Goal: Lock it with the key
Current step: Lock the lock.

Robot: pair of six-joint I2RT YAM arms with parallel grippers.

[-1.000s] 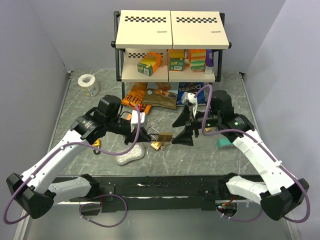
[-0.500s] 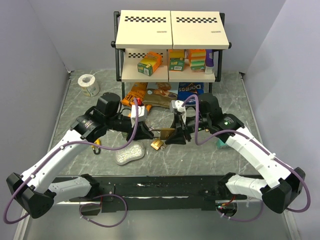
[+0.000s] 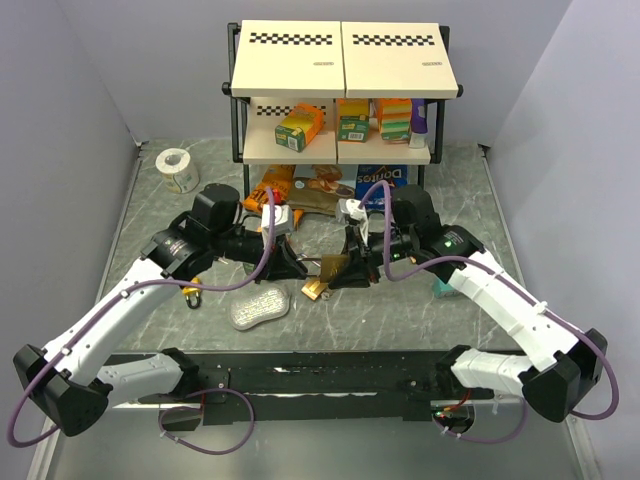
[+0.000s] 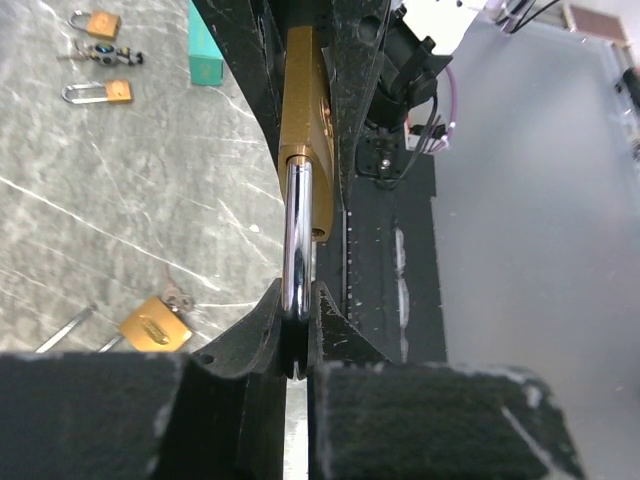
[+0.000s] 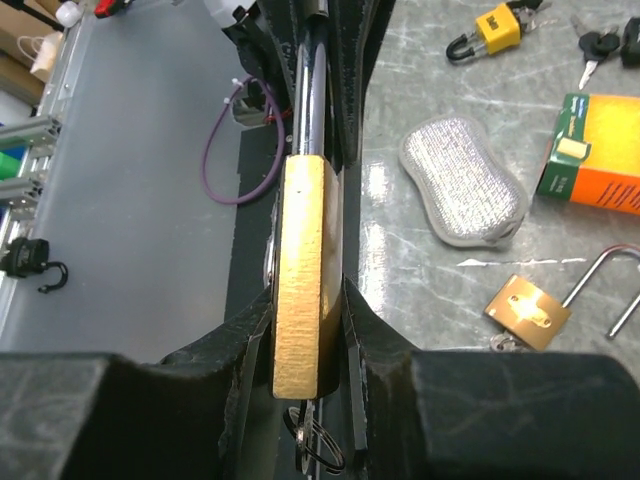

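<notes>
We grip the padlock (image 5: 300, 220): left tool (image 4: 297, 312) clamped on its shackle (image 4: 298, 230), right tool (image 5: 305, 300) closed on its body. Misaligned pressing may twist it free.

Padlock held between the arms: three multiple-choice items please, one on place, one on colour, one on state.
1. Where is the padlock?
A. on the shelf
B. in the air, between both arms
C. lying on the scrubbing pad

2. What colour is its body?
A. brass
B. red
C. blue

3. How do the right arm's jaws stand?
A. wide open, clear of it
B. out of view
C. closed on its body

Answers:
1 B: the top view shows it held up between the arms, with the left jaws on its silver shackle.
2 A: the right wrist view shows a brass body.
3 C: in that view they press both its sides.
</notes>
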